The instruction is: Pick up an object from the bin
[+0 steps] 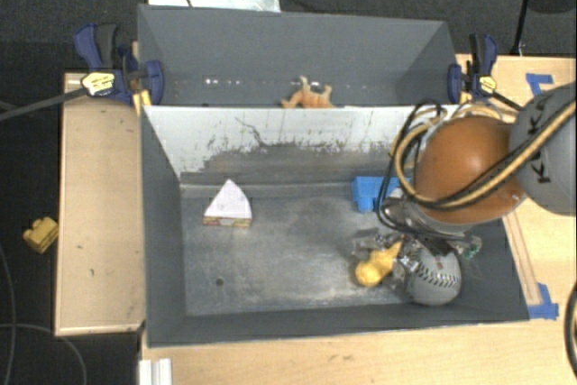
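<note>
Bin [288,257] noted grey, back wall streaked white. Wedge [227,201] white, base tan. Block [364,191] blue. Lump [370,270] yellow. Figure [306,95] orange. Wrist cover [460,167] orange-brown.

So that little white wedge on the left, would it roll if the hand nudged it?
Probably not: the white wedge sits on a flat base on the bin floor, so it should slide rather than roll. Its sloped sides taper upward, so a pinch might slip off. It looks rigid and probably light.
</note>
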`<state>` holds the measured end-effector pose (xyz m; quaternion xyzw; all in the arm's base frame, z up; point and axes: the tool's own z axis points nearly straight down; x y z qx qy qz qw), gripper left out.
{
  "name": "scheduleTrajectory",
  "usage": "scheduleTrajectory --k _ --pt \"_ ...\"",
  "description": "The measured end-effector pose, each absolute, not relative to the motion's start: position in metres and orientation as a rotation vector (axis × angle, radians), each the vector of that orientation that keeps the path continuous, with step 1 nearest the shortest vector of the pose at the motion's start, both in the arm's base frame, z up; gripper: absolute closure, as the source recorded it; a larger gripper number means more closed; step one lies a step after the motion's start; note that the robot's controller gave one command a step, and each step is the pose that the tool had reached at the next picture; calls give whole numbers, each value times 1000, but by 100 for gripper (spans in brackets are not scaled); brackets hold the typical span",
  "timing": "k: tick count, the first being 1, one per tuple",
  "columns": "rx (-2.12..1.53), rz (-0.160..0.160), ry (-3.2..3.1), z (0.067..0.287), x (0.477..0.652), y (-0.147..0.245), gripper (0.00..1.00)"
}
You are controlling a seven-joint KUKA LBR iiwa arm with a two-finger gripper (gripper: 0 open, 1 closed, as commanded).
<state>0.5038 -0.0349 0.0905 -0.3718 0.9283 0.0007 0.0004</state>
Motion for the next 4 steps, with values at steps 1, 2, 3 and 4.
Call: scheduleTrajectory --k 1,2,3,4 --pt "-1138 4 2926 77 510 -45 100" --pt "-1113 1 2939 75 514 -41 100" --pt "-1102 -2 2941 76 512 -39 100" --pt "-1101 -2 2942 76 512 -39 100"
